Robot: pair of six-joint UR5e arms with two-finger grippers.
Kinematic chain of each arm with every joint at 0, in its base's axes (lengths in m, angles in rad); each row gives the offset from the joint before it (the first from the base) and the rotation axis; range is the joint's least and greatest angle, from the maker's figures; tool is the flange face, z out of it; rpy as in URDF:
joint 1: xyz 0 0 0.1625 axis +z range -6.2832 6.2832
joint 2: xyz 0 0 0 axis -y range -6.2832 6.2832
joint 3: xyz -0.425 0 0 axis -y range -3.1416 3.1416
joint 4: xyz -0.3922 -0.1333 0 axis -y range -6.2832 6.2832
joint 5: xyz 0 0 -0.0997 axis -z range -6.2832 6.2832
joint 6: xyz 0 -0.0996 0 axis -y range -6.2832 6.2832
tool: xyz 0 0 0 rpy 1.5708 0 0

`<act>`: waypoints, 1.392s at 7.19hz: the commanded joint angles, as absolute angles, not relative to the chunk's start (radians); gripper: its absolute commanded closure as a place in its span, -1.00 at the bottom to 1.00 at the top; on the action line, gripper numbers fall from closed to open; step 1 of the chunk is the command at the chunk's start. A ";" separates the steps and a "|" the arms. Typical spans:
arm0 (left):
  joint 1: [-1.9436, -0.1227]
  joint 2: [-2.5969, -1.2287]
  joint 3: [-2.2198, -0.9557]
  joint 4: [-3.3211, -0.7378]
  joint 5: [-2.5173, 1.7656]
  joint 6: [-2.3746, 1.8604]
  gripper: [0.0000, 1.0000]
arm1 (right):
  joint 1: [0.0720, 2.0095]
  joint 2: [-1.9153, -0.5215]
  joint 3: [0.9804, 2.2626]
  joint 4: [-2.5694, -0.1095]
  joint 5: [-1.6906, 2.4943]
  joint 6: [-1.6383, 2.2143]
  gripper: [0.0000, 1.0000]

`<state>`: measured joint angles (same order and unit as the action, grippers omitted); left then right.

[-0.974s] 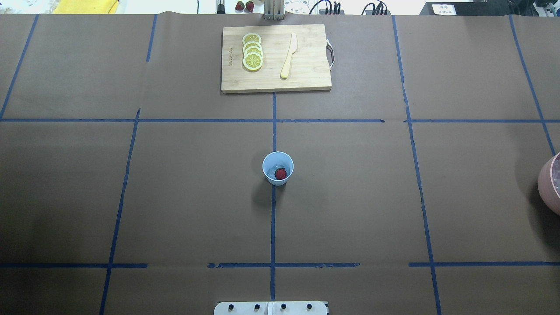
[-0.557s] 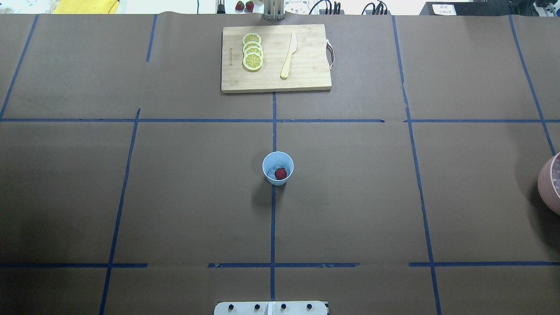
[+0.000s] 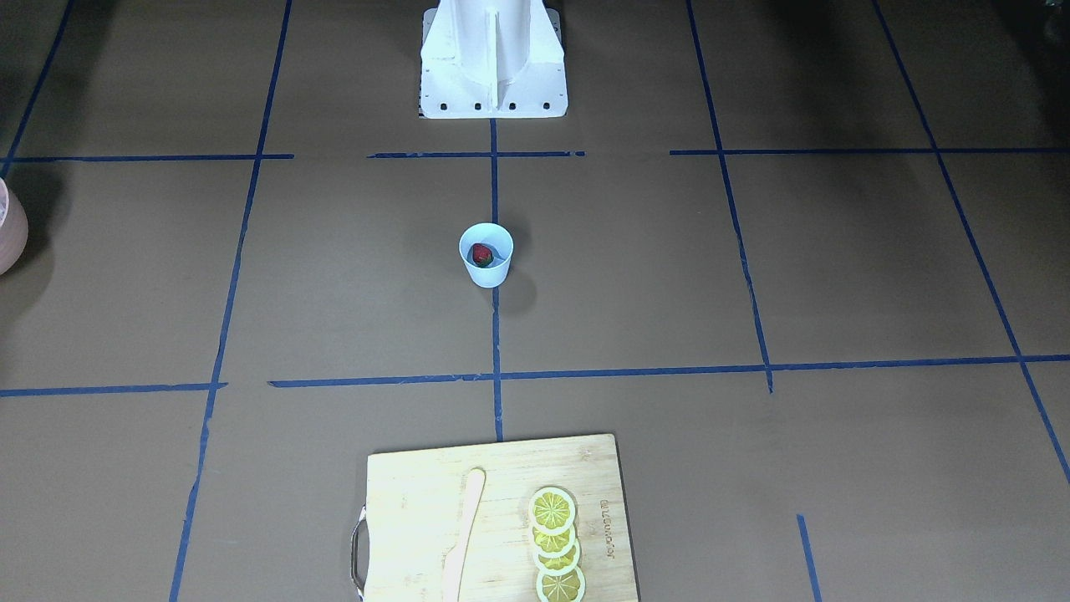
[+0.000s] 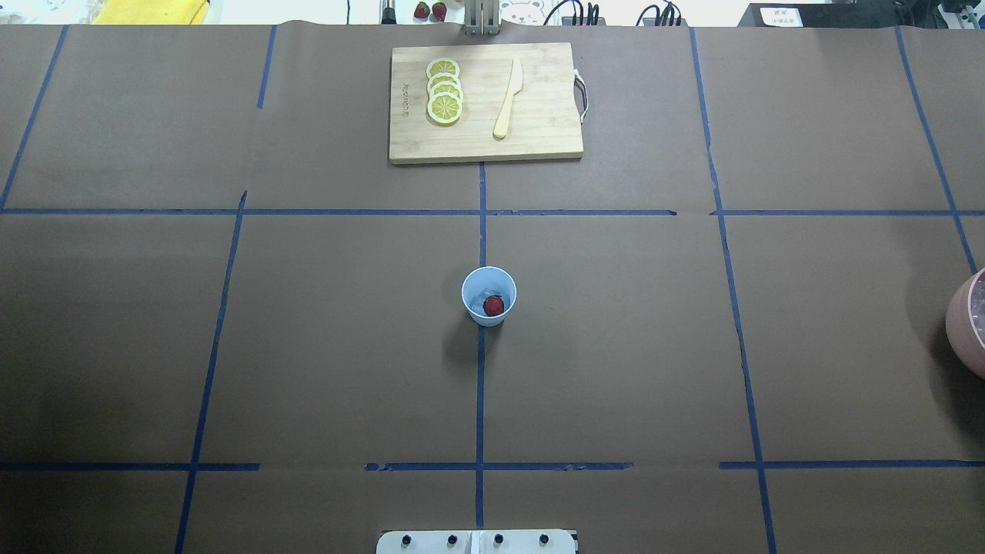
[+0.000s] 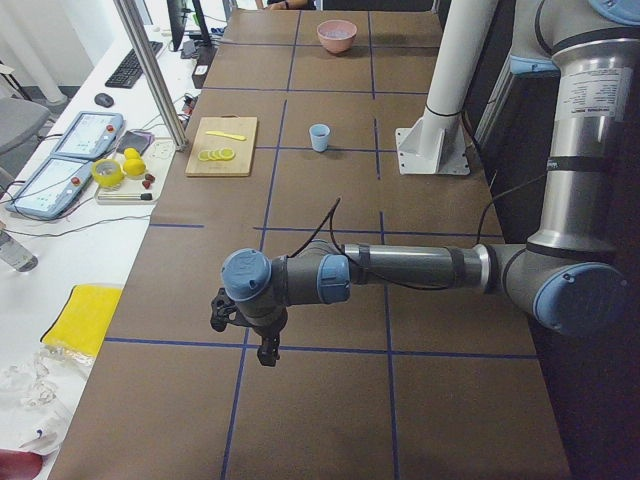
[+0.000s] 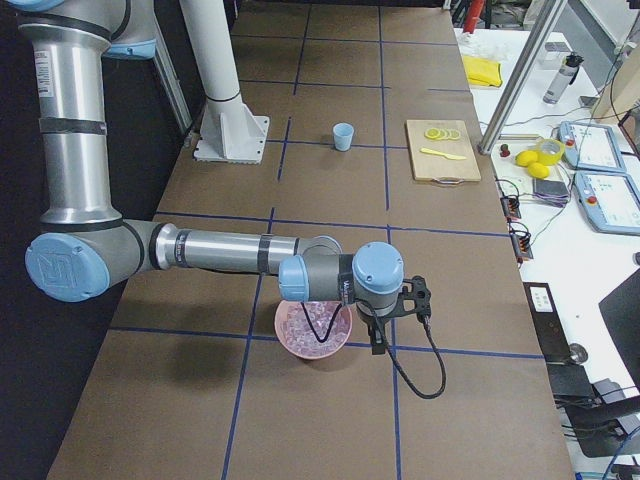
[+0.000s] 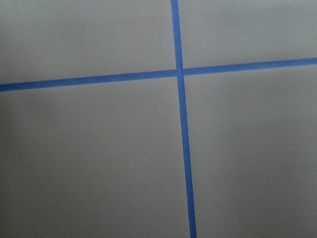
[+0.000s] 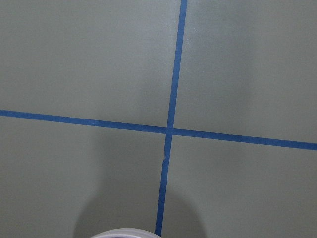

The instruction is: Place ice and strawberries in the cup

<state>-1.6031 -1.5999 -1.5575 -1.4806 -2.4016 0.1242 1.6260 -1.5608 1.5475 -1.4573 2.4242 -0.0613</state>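
The little blue cup [image 4: 489, 296] stands up straight in the middle of the counter [image 4: 308, 346], right on a blue tape line [image 4: 481, 385]. The red strawberry [image 4: 493, 305] lies inside the cup. A pale bit of ice [image 4: 483, 295] sits beside it in there.

Past the cup, well apart from it, lies a wooden board [image 4: 539, 138]. On the board is a row of yellow-green lime slices [image 4: 445, 91], with a pale wooden knife [image 4: 508, 100] next to them. The white robot stand [image 3: 493, 58] is on the other side of the cup.

A pink bowl [image 4: 966, 323] sits far off at the right edge, with more ice lumps [image 6: 315, 322] in it. The right arm [image 6: 220, 250] reaches out low, and the right jaws hang just beside the bowl. The left arm [image 5: 420, 268] reaches out low over the other end of the counter, far from the cup. The left jaws point down at bare brown paper. Both pairs of jaws show only small, from the side, but they are wide open.
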 commanded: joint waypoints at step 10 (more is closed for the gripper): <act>-1.603 -1.597 -1.539 -1.580 -2.413 -0.026 -1.00 | 1.626 -1.562 1.546 -1.457 2.424 -0.061 -0.99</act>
<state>-1.6031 -1.5989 -1.5378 -1.5805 -2.3935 -0.0295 1.6260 -1.5621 1.5465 -1.4573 2.4242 -0.0614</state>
